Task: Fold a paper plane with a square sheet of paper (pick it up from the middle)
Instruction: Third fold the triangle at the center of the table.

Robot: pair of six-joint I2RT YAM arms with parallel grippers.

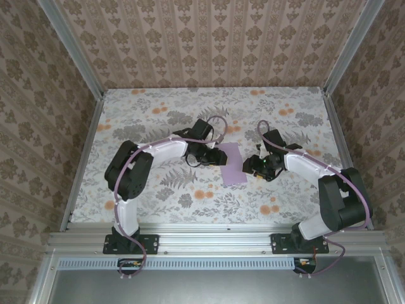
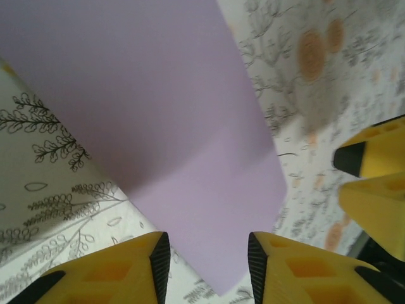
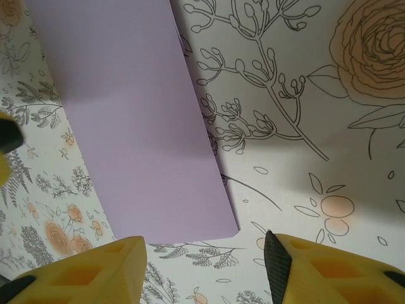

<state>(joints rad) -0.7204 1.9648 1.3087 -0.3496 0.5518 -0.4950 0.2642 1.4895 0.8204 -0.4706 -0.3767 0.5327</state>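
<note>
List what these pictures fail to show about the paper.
1. Top view: the sheet is too small to show creases, and it is unclear whether the left jaws touch it.
2. Left wrist view: its far edge is cut off by the top border.
3. Right wrist view: its far end is likewise cut off.

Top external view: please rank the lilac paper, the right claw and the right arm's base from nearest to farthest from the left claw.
1. The square sheet of paper, lying just to the right of the left claw.
2. The right claw, beyond the paper's right edge.
3. The right arm's base, at the bottom right of the view.
</note>
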